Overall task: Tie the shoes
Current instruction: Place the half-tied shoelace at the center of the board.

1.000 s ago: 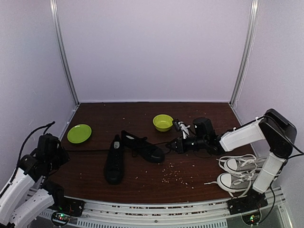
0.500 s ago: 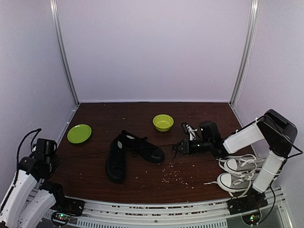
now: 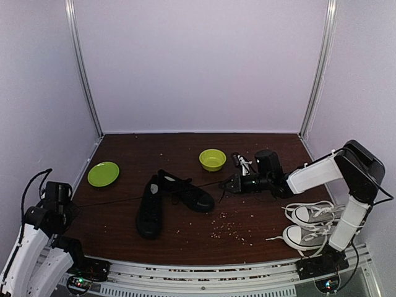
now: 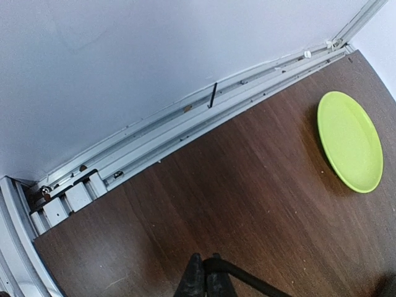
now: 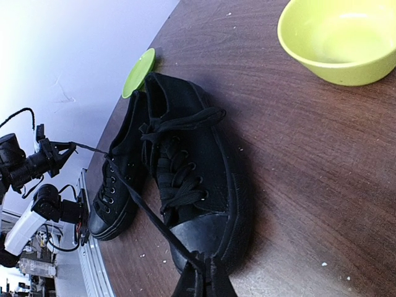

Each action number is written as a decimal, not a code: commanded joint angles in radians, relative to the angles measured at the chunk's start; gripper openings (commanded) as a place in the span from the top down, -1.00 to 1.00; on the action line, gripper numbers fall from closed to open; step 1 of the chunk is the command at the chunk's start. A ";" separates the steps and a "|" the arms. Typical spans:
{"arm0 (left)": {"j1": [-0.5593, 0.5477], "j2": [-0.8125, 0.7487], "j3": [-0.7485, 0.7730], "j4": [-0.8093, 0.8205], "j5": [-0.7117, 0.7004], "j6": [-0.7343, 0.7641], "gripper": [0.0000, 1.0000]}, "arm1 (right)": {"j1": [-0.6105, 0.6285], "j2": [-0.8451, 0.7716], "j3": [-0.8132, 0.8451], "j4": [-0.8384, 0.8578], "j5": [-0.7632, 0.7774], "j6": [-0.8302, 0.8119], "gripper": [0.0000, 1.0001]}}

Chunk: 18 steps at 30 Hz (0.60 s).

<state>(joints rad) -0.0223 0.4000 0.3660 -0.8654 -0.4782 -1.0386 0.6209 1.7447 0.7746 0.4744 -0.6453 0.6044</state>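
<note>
The left gripper point(image 3: 69, 206), nearest the front edge, is clenched on one end of a black lace point(image 3: 105, 201). Between the arms lie the black sneakers point(image 3: 150, 210); the nearer one's long axis runs front to back, crosswise to the taut lace. Farther right, the right gripper point(image 3: 232, 184) pinches the other end and sits closer to the sneakers.

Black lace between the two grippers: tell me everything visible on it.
The black lace is a thin dark cord, taut in a near-straight line. The shut left gripper pinches one end, the shut right gripper the other. Between them it meets the eyelets of one black shoe and passes over the toe of the other shoe.
</note>
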 commanded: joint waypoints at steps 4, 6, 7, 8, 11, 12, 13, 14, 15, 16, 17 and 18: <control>0.028 -0.023 -0.049 -0.015 -0.060 -0.097 1.00 | -0.058 -0.010 -0.085 0.112 0.007 0.103 1.00; 0.029 -0.017 -0.060 -0.011 -0.057 -0.110 1.00 | -0.052 -0.002 -0.074 0.081 0.006 0.082 1.00; 0.030 -0.014 -0.060 -0.014 -0.058 -0.116 1.00 | -0.050 0.004 -0.072 0.083 -0.001 0.082 1.00; 0.034 -0.011 -0.057 -0.018 -0.061 -0.118 1.00 | -0.050 0.009 -0.067 0.085 -0.009 0.084 1.00; 0.039 -0.016 -0.047 -0.021 -0.064 -0.104 1.00 | -0.045 0.003 -0.050 0.050 -0.005 0.062 1.00; 0.039 -0.020 -0.041 -0.008 -0.050 -0.083 1.00 | -0.035 -0.009 -0.033 0.010 0.004 0.030 1.00; 0.039 -0.022 -0.033 0.019 -0.022 -0.040 1.00 | -0.016 -0.021 -0.006 -0.059 0.015 -0.018 1.00; 0.039 -0.022 -0.019 0.057 0.021 0.017 1.00 | 0.013 -0.029 0.038 -0.151 0.026 -0.083 1.00; 0.039 -0.017 -0.002 0.088 0.074 0.063 1.00 | 0.048 -0.032 0.085 -0.256 0.033 -0.154 1.00; 0.038 -0.005 0.018 0.119 0.134 0.108 1.00 | 0.093 -0.030 0.140 -0.344 0.038 -0.224 1.00; 0.037 0.011 0.038 0.165 0.209 0.146 1.00 | 0.142 -0.027 0.195 -0.468 0.048 -0.298 1.00; 0.033 0.031 0.050 0.191 0.265 0.173 1.00 | 0.187 -0.019 0.245 -0.527 0.058 -0.362 1.00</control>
<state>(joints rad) 0.0051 0.3908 0.3355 -0.8452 -0.4152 -1.0306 0.6643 1.7466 0.8448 0.2951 -0.6441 0.5190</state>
